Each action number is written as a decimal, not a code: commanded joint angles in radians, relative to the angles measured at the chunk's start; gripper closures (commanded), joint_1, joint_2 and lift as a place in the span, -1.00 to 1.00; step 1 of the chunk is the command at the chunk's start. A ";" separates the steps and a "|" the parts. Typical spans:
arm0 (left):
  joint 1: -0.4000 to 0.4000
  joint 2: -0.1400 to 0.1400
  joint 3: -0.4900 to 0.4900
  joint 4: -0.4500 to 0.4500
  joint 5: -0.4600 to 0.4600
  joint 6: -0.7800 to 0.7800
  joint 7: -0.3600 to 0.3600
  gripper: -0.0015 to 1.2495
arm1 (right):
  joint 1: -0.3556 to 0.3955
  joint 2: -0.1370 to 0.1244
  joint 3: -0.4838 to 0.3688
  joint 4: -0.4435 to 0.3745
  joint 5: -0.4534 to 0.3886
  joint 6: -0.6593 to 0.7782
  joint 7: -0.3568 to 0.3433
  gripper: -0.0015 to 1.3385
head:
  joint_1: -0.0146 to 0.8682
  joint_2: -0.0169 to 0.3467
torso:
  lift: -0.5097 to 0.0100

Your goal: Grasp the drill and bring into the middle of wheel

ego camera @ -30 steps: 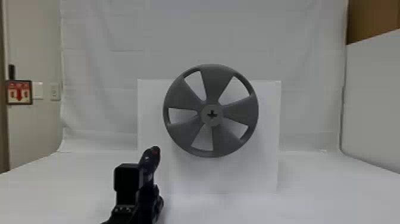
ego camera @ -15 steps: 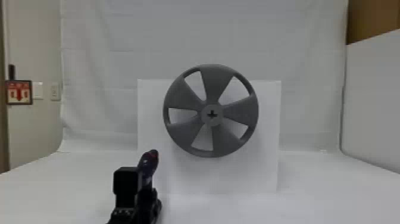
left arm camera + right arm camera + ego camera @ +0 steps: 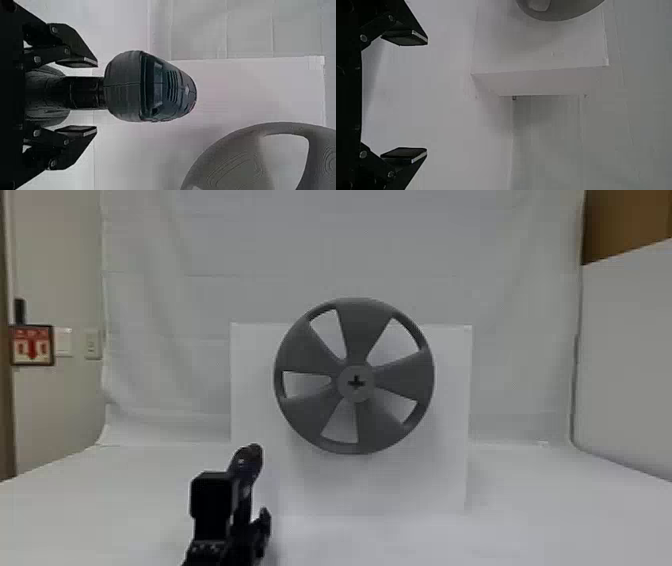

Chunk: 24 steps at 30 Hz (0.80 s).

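The drill (image 3: 245, 465) is positioned upright in front of the board (image 3: 452, 480), to the left of and below the wheel (image 3: 395, 377) in the head view. The left gripper (image 3: 250, 530) is released, its 2 fingers set apart around the drill's handle with a gap at each side. The right gripper (image 3: 427, 95) is released, with its 2 fingers spread wide in its wrist view.
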 commanded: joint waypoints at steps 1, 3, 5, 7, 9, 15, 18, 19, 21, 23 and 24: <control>-0.002 0.000 0.000 0.002 -0.004 -0.002 0.000 -0.18 | 0.000 0.000 0.001 0.000 0.000 0.000 0.008 -0.55 | -0.85 -0.74 | -0.59; 0.000 0.000 0.000 0.002 -0.004 -0.002 0.000 -0.24 | 0.000 0.000 0.001 0.000 0.000 0.000 0.008 -0.55 | -0.85 -0.74 | -0.59; 0.000 0.000 0.002 0.002 -0.004 -0.002 0.000 -0.27 | 0.000 0.000 0.002 0.000 0.000 0.000 0.008 -0.55 | -0.85 -0.74 | -0.59; 0.000 0.000 0.002 0.003 -0.004 -0.002 0.000 -0.29 | 0.000 0.000 0.002 0.002 0.000 0.000 0.008 -0.55 | -0.85 -0.74 | -0.59; 0.000 0.000 0.002 0.003 -0.004 -0.002 0.000 -0.32 | 0.000 0.000 0.002 0.002 0.000 0.000 0.008 -0.55 | -0.85 -0.74 | -0.59; 0.002 0.000 0.005 0.003 -0.014 -0.002 -0.020 -0.90 | 0.002 -0.002 0.004 0.002 0.000 0.000 0.008 -0.55 | -0.85 -0.74 | -0.59; 0.003 0.000 0.016 0.002 -0.026 -0.002 -0.057 -0.89 | 0.003 -0.002 0.004 0.002 0.000 0.000 0.008 -0.55 | -0.85 -0.74 | -0.59; 0.005 0.000 0.025 0.003 -0.027 -0.002 -0.077 -0.83 | 0.003 -0.002 0.004 0.002 0.000 0.000 0.008 -0.55 | -0.85 -0.74 | -0.59; 0.008 -0.006 0.049 0.003 -0.043 -0.003 -0.131 -0.83 | 0.002 -0.002 0.007 0.002 0.002 0.000 0.008 -0.55 | -0.85 -0.74 | -0.59; 0.012 -0.017 0.083 0.003 -0.066 -0.003 -0.201 -0.84 | 0.002 -0.002 0.007 0.002 0.002 0.000 0.008 -0.55 | -0.85 -0.74 | -0.59; 0.015 -0.021 0.103 0.003 -0.073 -0.003 -0.239 -0.84 | 0.002 -0.002 0.007 0.003 0.002 0.000 0.008 -0.55 | -0.85 -0.74 | -0.59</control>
